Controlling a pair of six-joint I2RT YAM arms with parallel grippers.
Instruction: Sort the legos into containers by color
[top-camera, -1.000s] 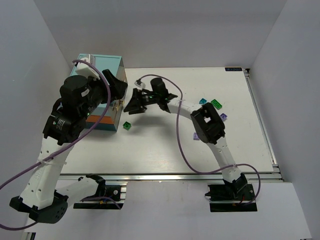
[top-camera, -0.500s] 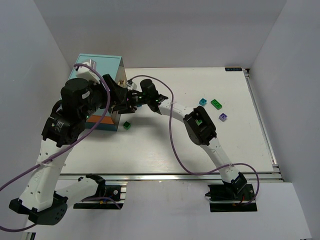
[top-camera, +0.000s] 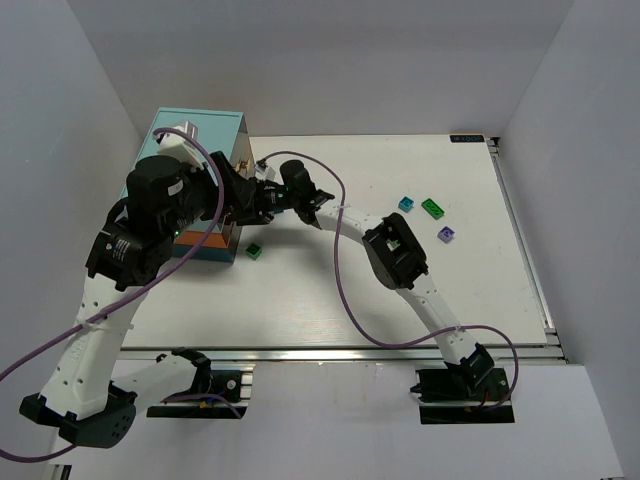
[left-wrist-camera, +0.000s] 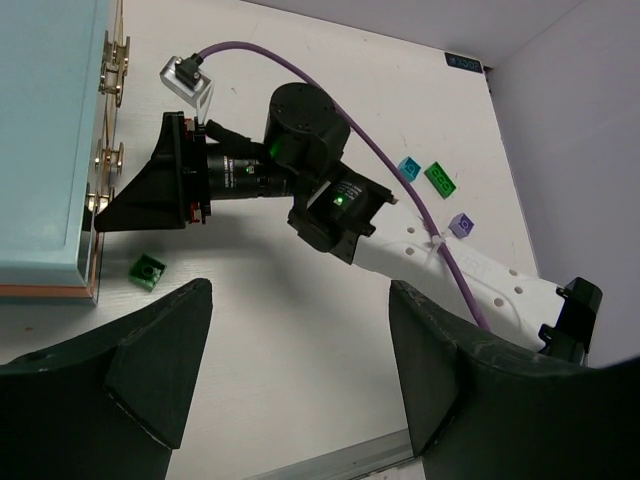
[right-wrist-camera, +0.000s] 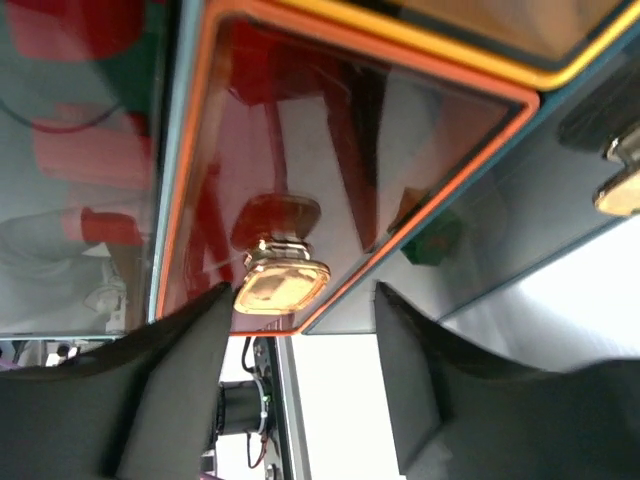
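The cabinet (top-camera: 195, 128) with a light-teal top stands at the table's left; it also shows in the left wrist view (left-wrist-camera: 40, 130). My right gripper (top-camera: 246, 207) is open at the cabinet's front. In the right wrist view an orange-framed clear drawer (right-wrist-camera: 330, 120) fills the frame, and its gold knob (right-wrist-camera: 282, 282) sits just beyond my open right gripper (right-wrist-camera: 300, 345), close to one finger. My left gripper (left-wrist-camera: 300, 370) is open and empty above the table. A green lego (top-camera: 254, 251) lies by the cabinet's front. Cyan (top-camera: 406, 203), green (top-camera: 433, 208) and purple (top-camera: 446, 234) legos lie to the right.
More gold knobs (left-wrist-camera: 108, 158) line the cabinet's front. My left arm (top-camera: 150, 215) hangs over the cabinet. A purple cable (top-camera: 345, 290) loops along my right arm. White walls enclose the table, and a metal rail (top-camera: 340, 350) runs along its near edge.
My right gripper has moved a little left, closer to the cabinet's front drawers. The left arm has shifted only slightly.
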